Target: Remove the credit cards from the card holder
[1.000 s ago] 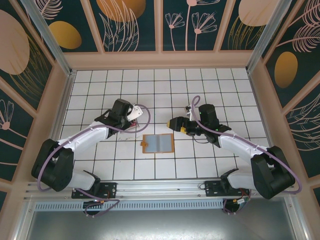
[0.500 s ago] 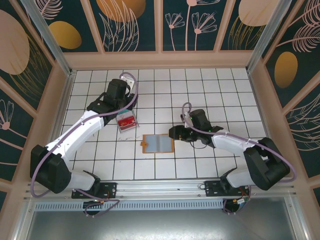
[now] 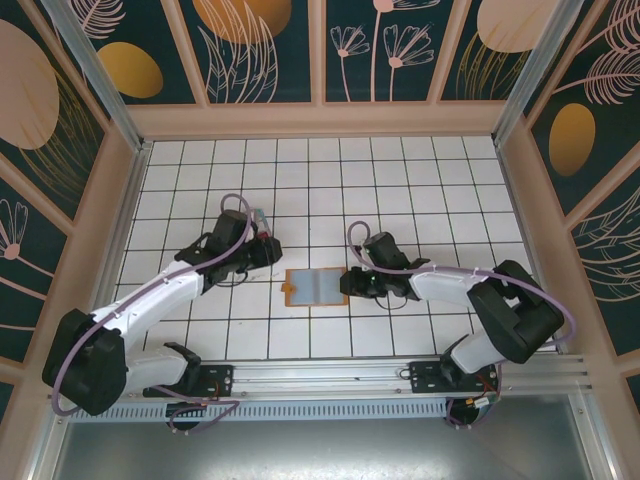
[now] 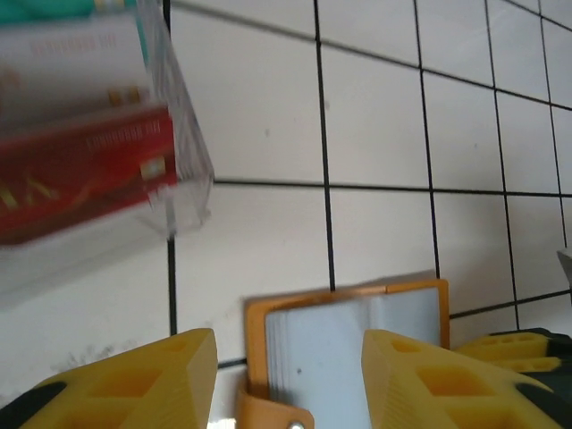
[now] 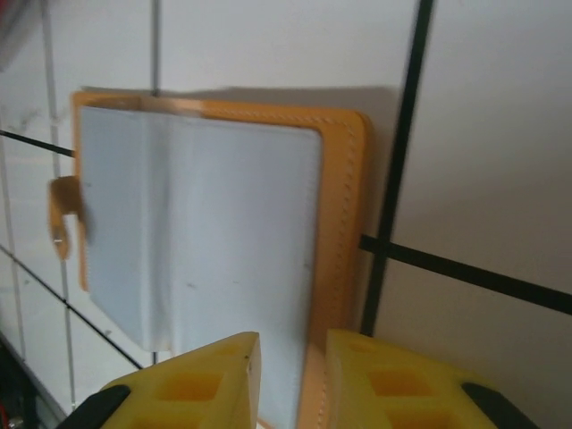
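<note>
A: The left jaws hang released, partly open. And the right jaws?
B: Set narrow astride the edge of one open orange-tan leather-like card holder, grey-clear sleeves up. Whether they grip it, I cannot tell.
A: Cards?
B: Red, white and teal ones in a clear plastic box, beyond the left jaws.

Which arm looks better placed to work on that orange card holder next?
Right. The right gripper sits at the edge of the card holder, jaws nearly together over it. The left gripper hangs open, short of the holder.
</note>
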### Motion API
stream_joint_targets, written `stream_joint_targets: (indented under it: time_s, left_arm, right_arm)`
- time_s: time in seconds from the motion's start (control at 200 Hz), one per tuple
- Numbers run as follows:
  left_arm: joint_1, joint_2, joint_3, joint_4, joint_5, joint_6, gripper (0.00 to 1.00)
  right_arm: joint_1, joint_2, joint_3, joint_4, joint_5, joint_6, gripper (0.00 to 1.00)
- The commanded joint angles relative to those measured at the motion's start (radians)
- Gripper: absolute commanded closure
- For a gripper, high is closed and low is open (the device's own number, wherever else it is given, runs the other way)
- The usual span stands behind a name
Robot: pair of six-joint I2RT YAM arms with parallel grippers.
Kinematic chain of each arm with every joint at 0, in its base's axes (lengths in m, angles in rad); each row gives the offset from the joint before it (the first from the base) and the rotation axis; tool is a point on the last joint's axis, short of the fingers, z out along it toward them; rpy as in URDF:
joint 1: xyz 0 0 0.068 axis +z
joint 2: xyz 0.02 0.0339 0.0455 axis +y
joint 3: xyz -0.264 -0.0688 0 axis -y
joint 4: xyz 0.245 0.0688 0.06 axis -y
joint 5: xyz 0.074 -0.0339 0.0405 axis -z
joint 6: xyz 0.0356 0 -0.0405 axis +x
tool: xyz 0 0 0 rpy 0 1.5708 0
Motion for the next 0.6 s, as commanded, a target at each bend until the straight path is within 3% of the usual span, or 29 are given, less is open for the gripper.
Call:
stream_joint_targets:
  time_s: [0.0,0.195,0.596]
  left_arm:
    - [-0.044,0.001,-0.040,0.103,0.042,-0.126,0.53]
    - [-0.120,0.119,-0.045,0.153,0.038,-0.165,0.54]
    - [-0.153,0.273,0.002,0.167,0.056,-0.151,0.55]
  right_arm:
    - [0.015,0.032,-0.014,0.016,0.028,0.019,0.78]
    - [0.021,0.038,-0.013,0.015,0.040,0.023,0.80]
    - [0.021,0.033,-0.014,0.001,0.051,0.019,0.82]
